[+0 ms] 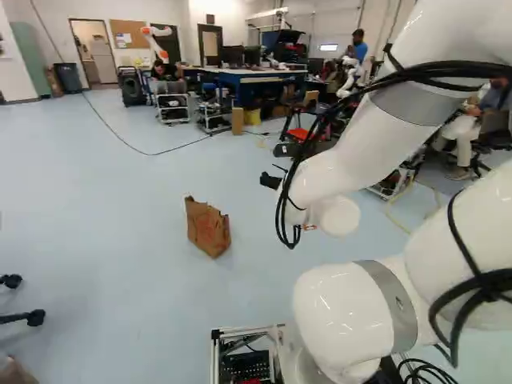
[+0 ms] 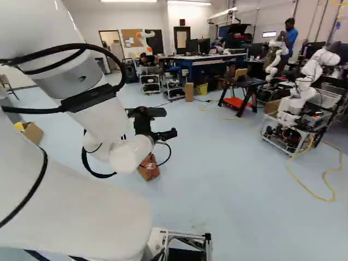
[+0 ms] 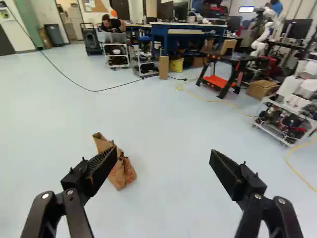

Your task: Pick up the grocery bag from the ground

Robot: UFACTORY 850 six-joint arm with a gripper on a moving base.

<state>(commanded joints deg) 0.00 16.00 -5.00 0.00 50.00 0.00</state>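
- Nearest me, my white arm (image 1: 356,160) rises from its joint and reaches ahead over the floor, black cables strapped along it; beside the joint sits a metal frame (image 1: 214,356).
- Black caster wheels (image 1: 35,318) poke in at the left edge of my left base view.
- My claw (image 2: 170,122) is up in the air at the arm's end. In the wrist view the claw (image 3: 163,156) stands wide, nothing between its fingers.
- The brown paper bag (image 3: 122,173) is on the pale floor ahead of the claw, off to one side and apart from it; one finger covers part of it in the wrist view. It's creased, with an uneven top edge. In the left base view I have it near the middle, left of the arm; in the right one the arm and a cable loop partly cover it.
- Beyond, at the right of my right base view, another robot (image 2: 296,103) stands on a wheeled cart, with a yellow cable (image 2: 328,199) on the floor near it.
- Farther on: a black stand with a red shelf (image 3: 220,82), and a black cable (image 3: 94,90) snaking across the floor.
- Well back, a tall cardboard box (image 3: 164,68) and a yellow bin (image 3: 177,65) stand by the blue workbench (image 3: 161,34).
- Behind everything, a doorway (image 3: 69,20) and a corkboard (image 2: 131,38).
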